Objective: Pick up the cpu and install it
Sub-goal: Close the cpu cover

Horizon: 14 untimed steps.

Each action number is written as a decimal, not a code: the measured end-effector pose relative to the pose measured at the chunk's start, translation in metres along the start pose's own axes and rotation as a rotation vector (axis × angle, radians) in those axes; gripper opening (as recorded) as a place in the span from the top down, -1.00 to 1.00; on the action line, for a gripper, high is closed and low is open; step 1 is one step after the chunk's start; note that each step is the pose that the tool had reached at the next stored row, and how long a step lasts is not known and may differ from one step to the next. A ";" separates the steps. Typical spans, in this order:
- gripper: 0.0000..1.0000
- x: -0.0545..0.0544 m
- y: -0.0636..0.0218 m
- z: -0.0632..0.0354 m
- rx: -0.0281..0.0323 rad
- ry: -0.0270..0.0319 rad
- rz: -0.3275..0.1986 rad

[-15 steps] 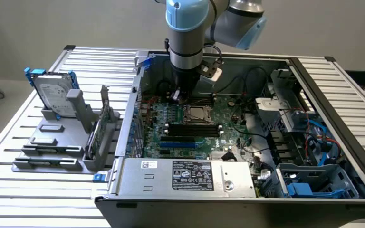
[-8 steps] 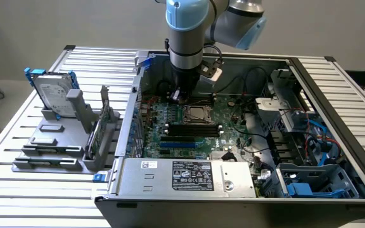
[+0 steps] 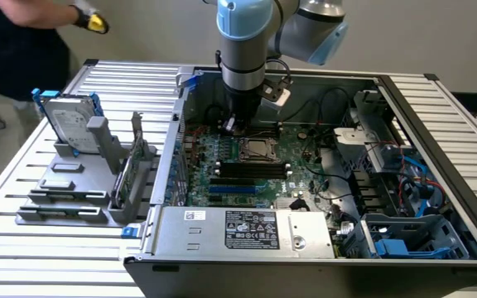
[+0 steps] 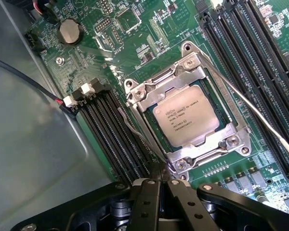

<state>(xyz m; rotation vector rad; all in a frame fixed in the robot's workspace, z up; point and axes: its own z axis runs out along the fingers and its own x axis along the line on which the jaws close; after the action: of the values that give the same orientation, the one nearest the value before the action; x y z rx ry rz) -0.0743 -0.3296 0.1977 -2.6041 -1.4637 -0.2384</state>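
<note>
The cpu [image 4: 185,118] is a small square chip with a dull silver printed top. It lies flat inside the motherboard socket, under the open window of the metal frame [image 4: 192,67]. My gripper [image 4: 160,179] is shut, fingers pressed together with nothing visible between them. Its tips sit at the socket's corner, by the end of a thin wire lever [image 4: 135,137]. In the exterior view the arm reaches down into the computer case, with the gripper [image 3: 236,126] just behind the cpu [image 3: 258,148].
A second socket lever [image 4: 260,120] stands free and angles out over the memory slots [image 4: 241,43]. A hard drive [image 3: 66,124] stands in a grey holder outside the case, on the exterior view's left. A person [image 3: 15,37] stands behind it. The power supply [image 3: 247,230] fills the case's front left.
</note>
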 end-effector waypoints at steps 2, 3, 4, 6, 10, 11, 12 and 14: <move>0.79 0.000 0.0002 0.0001 -0.0002 0.0001 0.001; 0.79 0.000 0.0003 0.0001 -0.0002 0.0002 0.001; 0.79 0.001 0.0004 0.0002 -0.0002 0.0002 0.001; 0.79 0.001 0.0008 0.0002 -0.0004 0.0003 0.002; 0.79 0.002 0.0017 0.0003 -0.0007 0.0004 0.003; 0.79 0.002 0.0019 0.0004 -0.0007 0.0004 0.003; 0.79 0.002 0.0022 0.0004 -0.0008 0.0005 0.004; 0.79 0.002 0.0027 0.0004 -0.0009 0.0005 0.004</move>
<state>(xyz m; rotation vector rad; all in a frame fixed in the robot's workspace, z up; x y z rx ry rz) -0.0707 -0.3290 0.1977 -2.6074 -1.4581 -0.2393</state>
